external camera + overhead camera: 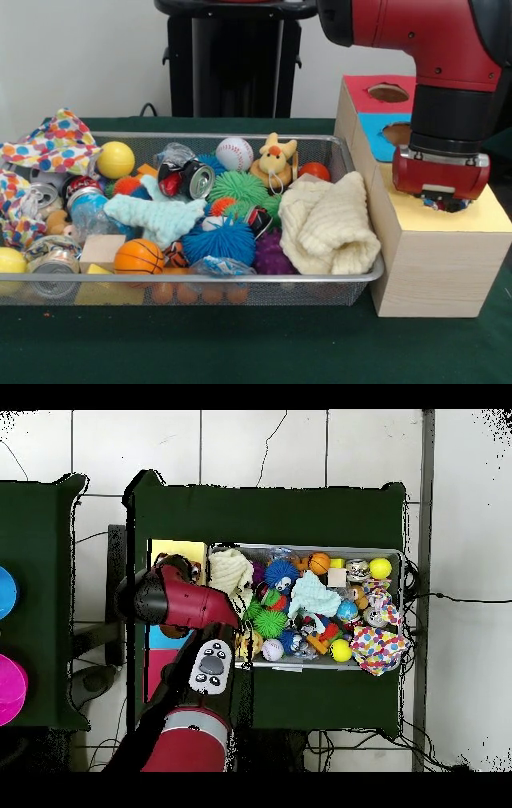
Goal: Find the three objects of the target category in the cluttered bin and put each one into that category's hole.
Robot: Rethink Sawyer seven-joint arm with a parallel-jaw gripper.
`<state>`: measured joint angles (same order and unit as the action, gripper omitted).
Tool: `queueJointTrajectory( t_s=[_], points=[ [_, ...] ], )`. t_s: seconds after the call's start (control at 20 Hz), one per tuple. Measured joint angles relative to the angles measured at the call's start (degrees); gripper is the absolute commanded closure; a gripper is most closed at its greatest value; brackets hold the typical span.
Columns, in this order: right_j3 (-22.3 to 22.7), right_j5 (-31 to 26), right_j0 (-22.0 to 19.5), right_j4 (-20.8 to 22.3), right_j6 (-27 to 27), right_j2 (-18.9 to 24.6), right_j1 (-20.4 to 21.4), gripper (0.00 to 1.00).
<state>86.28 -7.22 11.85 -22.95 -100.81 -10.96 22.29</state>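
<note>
Polka-dot cloths: one (54,144) draped over the bin's (240,278) back corner rim, another (16,210) at its end, partly cut off. Gripper (442,203) sits low over the yellow box (448,248), apparently covering its hole; fingers hidden, cannot tell their state. Cream cloth (330,224) lies in the bin nearest the box.

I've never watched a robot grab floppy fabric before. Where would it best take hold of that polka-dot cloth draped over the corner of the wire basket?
Probably at the raised peak of the polka-dot cloth, coming straight down from above. The fabric bunches up there above the bin rim, so closing on that fold should lift it free of the yellow ball and cans beside it.
</note>
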Motion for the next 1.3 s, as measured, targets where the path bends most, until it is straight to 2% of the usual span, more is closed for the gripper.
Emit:
queueJointTrajectory(
  t_s=[0.9, 1.2, 1.25, 1.3],
  points=[
    [-0.2, -0.4, 0.8, 0.1, 0.0, -0.5, -0.2, 0.0],
    [-1.0, -3.1, 0.8, 0.1, 0.0, -1.0, -0.3, 0.0],
    [-1.2, -3.7, 0.8, 0.1, 0.0, -1.1, -0.3, 1.0],
    [-1.4, -4.2, 0.8, 0.1, 0.0, -1.4, -0.3, 1.0]
  ],
)
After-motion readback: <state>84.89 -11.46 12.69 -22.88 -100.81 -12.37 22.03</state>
